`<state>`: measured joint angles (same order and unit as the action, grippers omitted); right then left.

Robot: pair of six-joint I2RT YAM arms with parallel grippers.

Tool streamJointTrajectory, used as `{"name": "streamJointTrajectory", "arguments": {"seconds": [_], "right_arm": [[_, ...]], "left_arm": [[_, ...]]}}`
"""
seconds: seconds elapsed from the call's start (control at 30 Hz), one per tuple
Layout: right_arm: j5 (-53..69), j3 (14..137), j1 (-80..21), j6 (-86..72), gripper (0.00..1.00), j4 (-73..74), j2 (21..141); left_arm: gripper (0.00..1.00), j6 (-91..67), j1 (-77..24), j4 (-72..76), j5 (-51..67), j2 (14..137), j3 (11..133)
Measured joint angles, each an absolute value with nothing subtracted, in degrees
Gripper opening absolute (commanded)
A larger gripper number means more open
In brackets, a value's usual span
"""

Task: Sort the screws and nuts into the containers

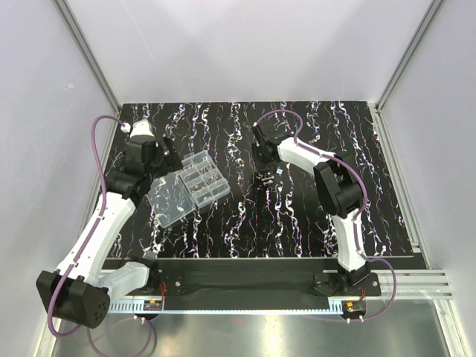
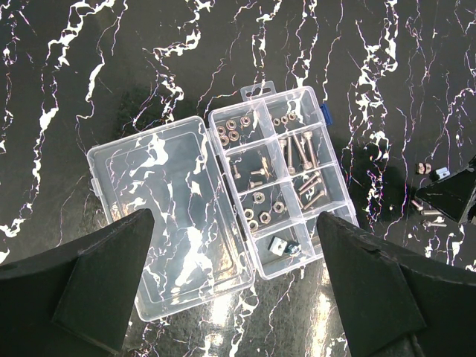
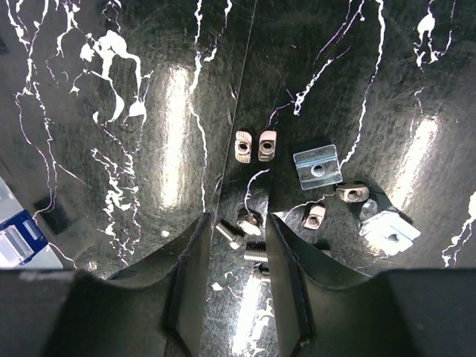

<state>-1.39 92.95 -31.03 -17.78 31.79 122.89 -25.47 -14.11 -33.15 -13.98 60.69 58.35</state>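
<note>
The clear organiser box (image 1: 212, 165) lies open left of centre, its containers (image 2: 291, 128) holding nuts (image 2: 229, 134) and screws (image 2: 301, 149). Its flat lid (image 2: 171, 216) is folded out to the left. My left gripper (image 2: 234, 290) hovers high over the box's far edge, open and holding nothing. My right gripper (image 3: 236, 230) is down at the tabletop, its jaws partly closed around two loose screws (image 3: 230, 233) and a small nut (image 3: 249, 222), with gaps still showing. More nuts (image 3: 253, 146) lie just beyond the fingertips (image 3: 199, 227).
Further loose pieces sit to the right of the fingers: a flat plate nut (image 3: 317, 166), small slot nuts (image 3: 351, 193) and a pale clip (image 3: 388, 229). The box's blue latch corner (image 3: 18, 242) shows at far left. Grey walls and rails (image 1: 405, 193) edge the table.
</note>
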Motion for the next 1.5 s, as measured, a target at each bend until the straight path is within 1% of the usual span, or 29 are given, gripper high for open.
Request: {"name": "streamJointTrajectory", "arguments": {"seconds": [0.27,0.4,0.47,0.7,0.9,1.1,1.3,1.4,1.43,1.47,1.5], "right_arm": [[-2.57,93.14,-31.59,-16.99,0.4,32.23,122.89],[-3.97,94.13,-32.01,-16.86,0.37,33.41,122.98],[-4.75,95.07,-32.12,-16.91,0.34,34.11,123.31],[-6.17,96.36,-32.14,-16.97,0.3,35.86,125.08],[-6.42,96.36,-32.14,-17.34,0.29,36.01,125.45],[-6.35,96.05,-32.14,-18.02,0.32,36.25,125.45],[-6.35,95.72,-32.16,-18.74,0.31,36.03,125.43],[-6.42,95.48,-32.16,-19.05,0.25,35.81,125.32],[-6.42,95.48,-32.14,-19.11,0.22,35.83,125.32],[-6.46,95.48,-32.14,-19.2,0.17,35.86,125.32],[-6.46,95.48,-32.14,-19.35,0.15,35.86,125.32]], "left_arm": [[0.99,-25.47,-14.11,-33.15,-13.98,60.69,58.35],[0.99,-25.5,-14.11,-33.15,-13.98,60.69,58.35],[0.99,-25.47,-14.11,-33.17,-13.98,60.71,58.35],[0.99,-25.47,-14.11,-33.17,-13.98,60.77,58.35],[0.99,-25.5,-14.11,-33.17,-13.98,60.82,58.35],[0.99,-25.5,-14.11,-33.17,-13.96,60.82,58.35],[0.99,-25.5,-14.11,-33.17,-13.93,60.82,58.35],[0.99,-25.5,-14.11,-33.15,-13.96,60.82,58.35],[0.99,-25.5,-14.11,-33.15,-13.93,60.82,58.35],[0.99,-25.5,-14.11,-33.15,-13.96,60.82,58.35],[0.99,-25.47,-14.11,-33.15,-13.93,60.82,58.35]]}}
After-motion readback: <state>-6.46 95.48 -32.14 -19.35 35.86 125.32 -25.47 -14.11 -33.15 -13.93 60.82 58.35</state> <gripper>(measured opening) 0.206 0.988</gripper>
